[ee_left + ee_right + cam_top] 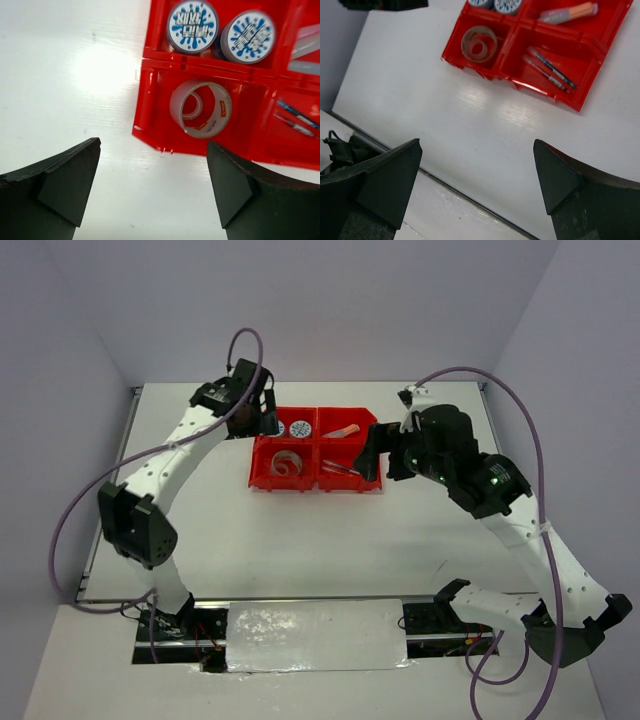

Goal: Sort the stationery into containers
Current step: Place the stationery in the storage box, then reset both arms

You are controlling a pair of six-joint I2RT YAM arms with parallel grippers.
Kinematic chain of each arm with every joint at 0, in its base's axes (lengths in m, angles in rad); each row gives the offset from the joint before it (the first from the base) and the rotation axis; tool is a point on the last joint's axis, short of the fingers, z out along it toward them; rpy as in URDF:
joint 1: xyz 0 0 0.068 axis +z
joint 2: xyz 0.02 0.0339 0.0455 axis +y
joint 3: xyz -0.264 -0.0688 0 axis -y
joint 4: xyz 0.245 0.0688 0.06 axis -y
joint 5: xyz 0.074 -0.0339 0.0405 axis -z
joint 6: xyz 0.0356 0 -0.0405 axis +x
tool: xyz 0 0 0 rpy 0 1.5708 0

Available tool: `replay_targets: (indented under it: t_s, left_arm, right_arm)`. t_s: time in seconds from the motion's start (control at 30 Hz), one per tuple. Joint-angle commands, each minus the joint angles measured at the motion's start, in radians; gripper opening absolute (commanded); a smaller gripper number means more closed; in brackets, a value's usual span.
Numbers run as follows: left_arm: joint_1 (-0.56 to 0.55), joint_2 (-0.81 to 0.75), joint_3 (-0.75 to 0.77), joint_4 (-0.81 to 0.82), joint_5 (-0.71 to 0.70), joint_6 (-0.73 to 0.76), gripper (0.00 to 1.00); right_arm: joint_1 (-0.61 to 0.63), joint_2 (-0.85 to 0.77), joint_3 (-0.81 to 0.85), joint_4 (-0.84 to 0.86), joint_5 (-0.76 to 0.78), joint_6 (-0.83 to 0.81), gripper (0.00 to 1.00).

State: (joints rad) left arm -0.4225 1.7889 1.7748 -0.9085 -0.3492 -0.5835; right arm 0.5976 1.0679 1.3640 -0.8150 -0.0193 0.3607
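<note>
1. Two grippers checked, both with jaws spread wide and nothing between the fingers.
2. Left gripper (152,155) hangs above the white table (70,75), at one corner of the red tray (146,100). That corner shows just past its fingertips, and the rest of the tray runs on ahead and toward the finger at the view's right.
3. Compartment nearest the left gripper: silvery-grey tape ring (214,120) lying tilted, with the small clear tape ring (196,102) inside its hole.
4. Compartment directly beyond that one: two blue-patterned rolls (192,21), upright side by side, printed faces up.
5. Compartment beside the tape, off toward the same right-hand finger: thin pens (296,118), only partly in this view.
6. Right gripper (477,147) is held off the table, with the tray well ahead of its fingertips and bare table between.
7. From the right gripper, the pens (551,68) lie slantwise in the near compartment on the view's right, and the tape rings in the near one to their left.
8. Orange stub (576,10) lies in the far compartment, beyond the pens. Something greyish lies against it, too unclear to identify.
9. Overhead view: the two grippers flank the tray, left (262,418) and right (372,455).
</note>
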Motion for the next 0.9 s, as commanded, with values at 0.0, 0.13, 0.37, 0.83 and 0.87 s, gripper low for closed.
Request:
replay_targets:
  t_s: [0.0,0.13,0.37,0.83,0.87]
  left_arm:
    - [0.002,-0.155,0.019,-0.101,-0.069,-0.001,0.99]
    - [0.002,-0.333,-0.069,-0.153,-0.146,0.004,0.99]
    - [0.002,-0.647,-0.313,-0.173,-0.233,-0.061,0.99]
    - [0.002,-1.062,-0.523,-0.322,-0.312,-0.127,0.99]
    - [0.002,-1.077,-0.52,-0.325,-0.315,-0.124,0.99]
  right_arm:
    - [-0.004,-0.031,0.148,-0.082,0.067,-0.026,1.0]
    - [-0.004,-0.049,0.272,-0.217,0.214,-0.042,1.0]
    - [-0.004,-0.184,0.325,-0.351,0.383,-0.008,1.0]
    - [-0.004,-0.505,0.099,-0.441,0.461,0.119,1.0]
    - [-0.002,-0.519,0.095,-0.443,0.461,0.121,1.0]
